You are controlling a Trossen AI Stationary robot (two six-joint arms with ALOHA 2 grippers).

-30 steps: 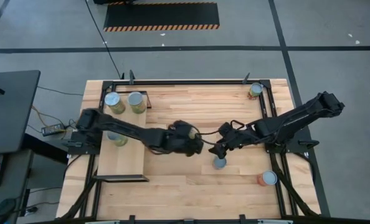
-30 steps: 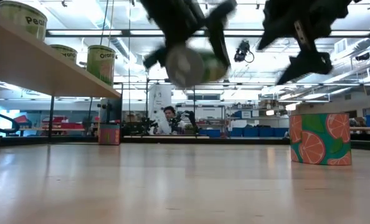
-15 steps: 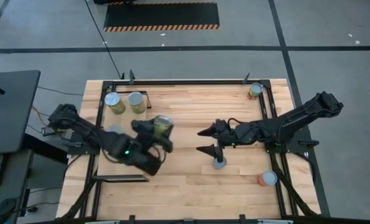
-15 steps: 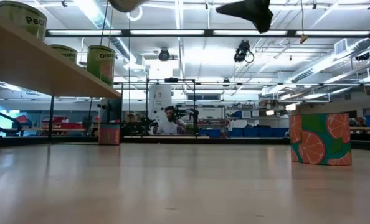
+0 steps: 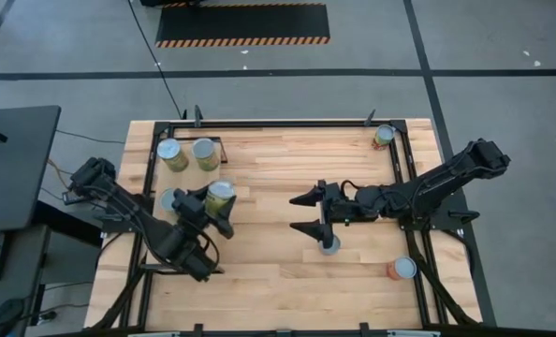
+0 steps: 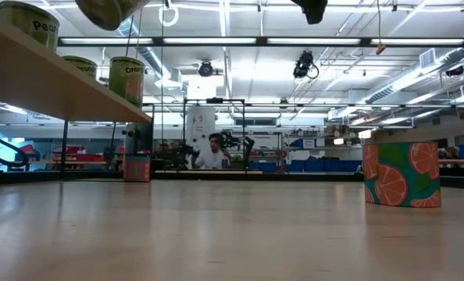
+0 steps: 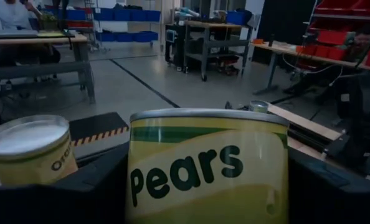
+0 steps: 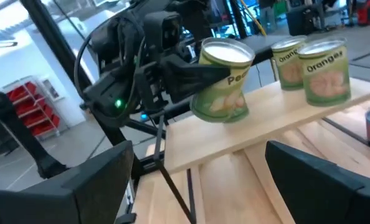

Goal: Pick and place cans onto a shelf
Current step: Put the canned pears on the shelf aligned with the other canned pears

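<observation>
Left tool [image 5: 214,208] pinches the pears can [image 5: 220,194], held above the shelf [image 5: 182,245] edge; long axis looks tilted, top toward 1 o'clock. Free board lies at 7 o'clock of it. Shelved cans [image 5: 172,153] sit at 11. Right tool [image 5: 306,213] spread over the table, farther off.

glossy-labelled metal pears can [image 7: 207,167], pale matt wooden shelf [image 8: 278,127], plank tabletop [image 5: 287,159].

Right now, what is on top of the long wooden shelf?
Two cans stand at the shelf's far end, labels reading like "Oranges". A third stands mid-shelf, half hidden by the left arm. The left pincer holds a Pears can above the shelf edge, not yet set down.
</observation>
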